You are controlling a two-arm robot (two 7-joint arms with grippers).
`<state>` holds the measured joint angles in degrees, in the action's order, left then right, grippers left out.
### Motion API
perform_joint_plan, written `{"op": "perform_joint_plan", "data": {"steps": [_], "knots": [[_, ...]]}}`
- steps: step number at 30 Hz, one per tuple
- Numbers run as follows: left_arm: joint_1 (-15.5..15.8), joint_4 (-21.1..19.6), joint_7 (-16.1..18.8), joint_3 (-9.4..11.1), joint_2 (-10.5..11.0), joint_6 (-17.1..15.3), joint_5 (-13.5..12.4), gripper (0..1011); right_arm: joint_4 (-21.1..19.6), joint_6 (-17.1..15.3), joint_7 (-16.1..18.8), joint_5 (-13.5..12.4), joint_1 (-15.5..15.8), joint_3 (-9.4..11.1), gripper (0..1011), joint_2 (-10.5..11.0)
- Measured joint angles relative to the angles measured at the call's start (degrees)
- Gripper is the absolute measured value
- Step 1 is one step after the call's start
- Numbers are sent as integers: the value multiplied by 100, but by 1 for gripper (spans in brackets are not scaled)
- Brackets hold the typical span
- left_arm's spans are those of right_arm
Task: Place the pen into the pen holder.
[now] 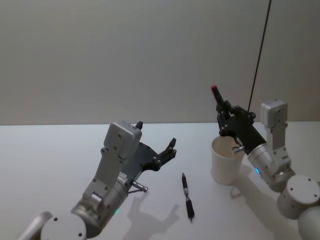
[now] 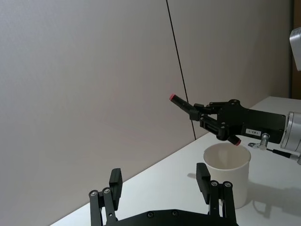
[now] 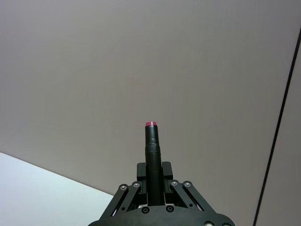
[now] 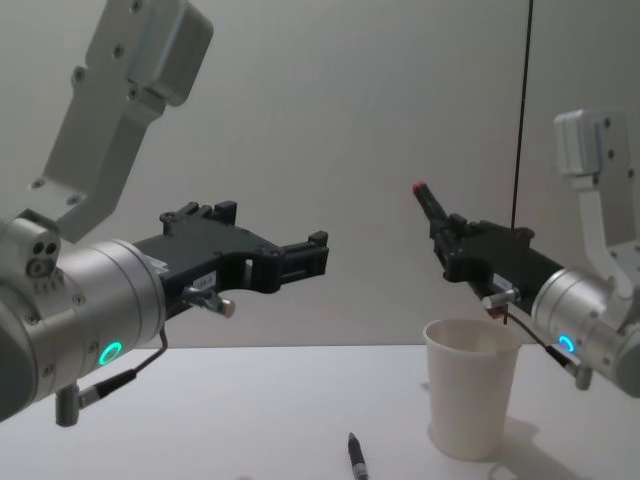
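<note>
The right gripper (image 1: 223, 111) is clamping a red-tipped pen (image 1: 218, 99), tilted just above the pen holder (image 1: 226, 162) at the right, likely to line up the drop, while the left gripper (image 1: 156, 133) is hovering, jaws apart, near a spare pen (image 1: 187, 196).

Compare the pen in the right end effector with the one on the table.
The held pen is tilted above the cup in the right end effector; the table pen lies flat beside the cup. The held pen has a red end; the table pen shows none. Both are slim and dark.
</note>
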<state>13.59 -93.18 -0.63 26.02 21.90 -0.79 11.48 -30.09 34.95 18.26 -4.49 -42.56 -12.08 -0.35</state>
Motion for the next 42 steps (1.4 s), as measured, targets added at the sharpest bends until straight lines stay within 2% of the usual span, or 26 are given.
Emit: {"op": "perform_joint_plan", "data": {"steps": [11, 16, 19, 20, 30, 31, 34, 35, 38, 40, 42], "knots": [[0, 0, 0, 0, 0, 0, 0, 1000, 1036, 702, 457, -294, -445, 73, 180, -135], [0, 0, 0, 0, 0, 0, 0, 1000, 1304, 930, 600, -385, -551, 131, 180, -156], [0, 0, 0, 0, 0, 0, 0, 1000, 1464, 1058, 672, -425, -601, 163, 218, -160], [0, 0, 0, 0, 0, 0, 0, 1000, 1493, 1085, 687, -433, -611, 172, 273, -161], [0, 0, 0, 0, 0, 0, 0, 1000, 1776, 1305, 795, -470, -709, 249, 568, -158], [0, 0, 0, 0, 0, 0, 0, 1000, 1800, 1328, 805, -470, -720, 256, 630, -157], [0, 0, 0, 0, 0, 0, 0, 1000, 1833, 1355, 819, -470, -728, 266, 687, -155], [0, 0, 0, 0, 0, 0, 0, 1000, 1841, 1362, 823, -470, -729, 268, 751, -155], [0, 0, 0, 1, 0, 0, 0, 1000, 1874, 1390, 840, -469, -737, 283, 826, -154], [0, 0, 0, 0, 0, 0, 0, 1000, 1881, 1399, 850, -469, -739, 292, 910, -153], [0, 0, 0, 0, 0, 0, 0, 1000, 1881, 1400, 856, -469, -738, 298, 945, -152]]}}
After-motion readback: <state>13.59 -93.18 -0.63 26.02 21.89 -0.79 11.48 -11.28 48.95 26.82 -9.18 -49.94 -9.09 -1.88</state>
